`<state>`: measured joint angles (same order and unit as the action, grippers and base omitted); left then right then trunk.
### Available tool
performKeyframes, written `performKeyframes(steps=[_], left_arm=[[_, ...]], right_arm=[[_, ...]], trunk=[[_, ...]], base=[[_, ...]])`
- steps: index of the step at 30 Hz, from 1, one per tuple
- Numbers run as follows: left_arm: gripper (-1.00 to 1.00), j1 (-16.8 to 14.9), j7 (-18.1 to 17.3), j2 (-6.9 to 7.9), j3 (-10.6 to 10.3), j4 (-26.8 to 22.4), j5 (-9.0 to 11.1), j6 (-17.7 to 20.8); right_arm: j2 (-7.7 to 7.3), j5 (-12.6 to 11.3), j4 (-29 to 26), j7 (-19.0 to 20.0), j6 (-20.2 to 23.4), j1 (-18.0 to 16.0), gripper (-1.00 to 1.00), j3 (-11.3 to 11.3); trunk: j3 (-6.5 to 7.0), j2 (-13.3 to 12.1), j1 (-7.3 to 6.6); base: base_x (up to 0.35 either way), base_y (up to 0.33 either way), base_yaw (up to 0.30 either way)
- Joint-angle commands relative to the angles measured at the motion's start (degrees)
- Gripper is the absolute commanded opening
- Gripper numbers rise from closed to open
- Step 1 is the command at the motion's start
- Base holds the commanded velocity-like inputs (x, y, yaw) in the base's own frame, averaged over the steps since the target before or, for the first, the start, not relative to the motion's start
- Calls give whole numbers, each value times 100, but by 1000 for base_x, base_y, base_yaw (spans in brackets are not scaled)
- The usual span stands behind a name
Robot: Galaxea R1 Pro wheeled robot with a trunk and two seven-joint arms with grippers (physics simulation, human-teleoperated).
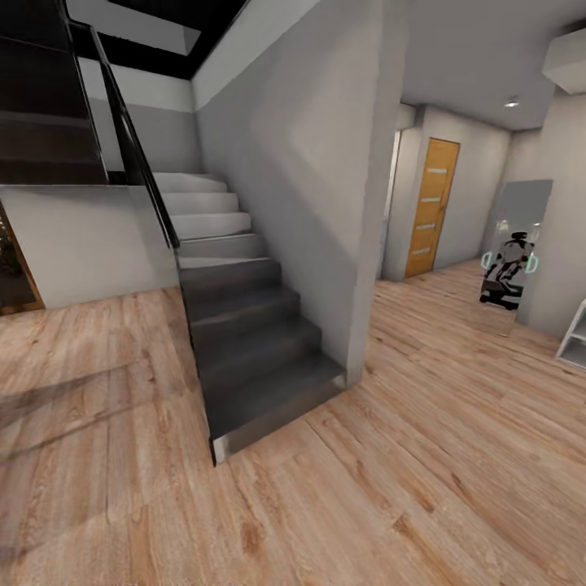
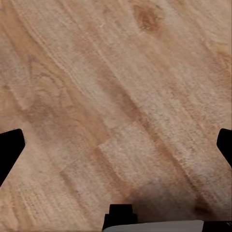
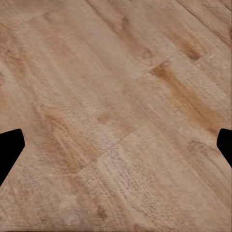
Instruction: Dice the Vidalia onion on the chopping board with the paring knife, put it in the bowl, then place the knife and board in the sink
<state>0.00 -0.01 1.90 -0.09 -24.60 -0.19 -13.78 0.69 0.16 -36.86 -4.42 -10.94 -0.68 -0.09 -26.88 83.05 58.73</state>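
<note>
staircase (image 1: 244,342) ahead, orange door (image 1: 431,207) right

1. I see even, soft light across the hallway; a ceiling lamp (image 1: 511,102) glows at upper right.
2. Long faint shadows lie on the wooden floor (image 1: 456,456) at left, and the lower stairs (image 1: 252,342) are dark.
3. Straight lines stay straight near the head view's edges.
4. Both wrist views show slightly soft, smeared wood grain.

Dark staircase (image 1: 244,325) rising from wooden floor (image 1: 423,488); right of staircase, orange door (image 1: 431,207) and leaning mirror (image 1: 517,252) reflecting robot.
</note>
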Motion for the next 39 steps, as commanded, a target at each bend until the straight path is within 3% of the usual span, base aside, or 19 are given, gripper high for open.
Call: performKeyframes(steps=[1, 10, 39], left_arm=[[100, 0, 0, 2, -1, 0, -4, -11], [100, 0, -4, 2, -9, 0, -7, -13], [100, 0, 1, 3, 16, 16, 20, -19]], right_arm=[[2, 2, 22, -20, -31, -2, 100, -2], [2, 2, 86, -32, -251, -3, 100, -1], [2, 2, 100, -32, -259, -4, 100, 0]], trunk=[[-5, 3, 0], [-5, 3, 0], [-5, 3, 0]], base=[[0, 0, 247], [0, 0, 247], [0, 0, 247]])
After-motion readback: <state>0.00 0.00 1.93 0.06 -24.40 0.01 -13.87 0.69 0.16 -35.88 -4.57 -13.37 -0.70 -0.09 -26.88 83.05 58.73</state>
